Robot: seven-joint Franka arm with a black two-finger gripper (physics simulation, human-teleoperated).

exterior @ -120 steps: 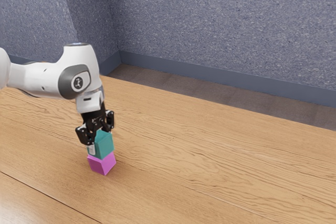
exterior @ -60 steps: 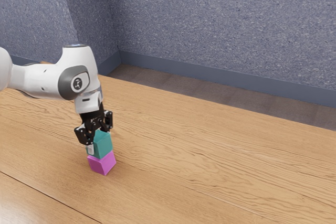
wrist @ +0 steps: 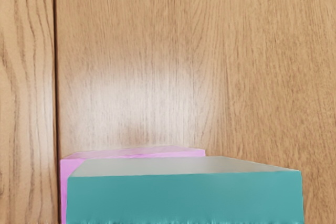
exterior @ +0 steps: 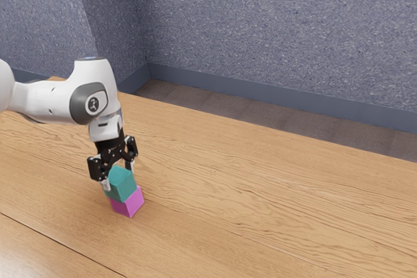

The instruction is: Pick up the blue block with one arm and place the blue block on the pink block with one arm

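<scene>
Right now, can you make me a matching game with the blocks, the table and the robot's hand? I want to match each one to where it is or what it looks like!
Things:
1. blue block
2. pink block
3. table
4. gripper

Clues:
A. brown wood, under everything
B. bottom of the stack, resting on the wood
C. sitting on top of another block
D. black, at the end of the white arm, right over the stack

Pairs: 1-C, 2-B, 3-A, 4-D
</scene>
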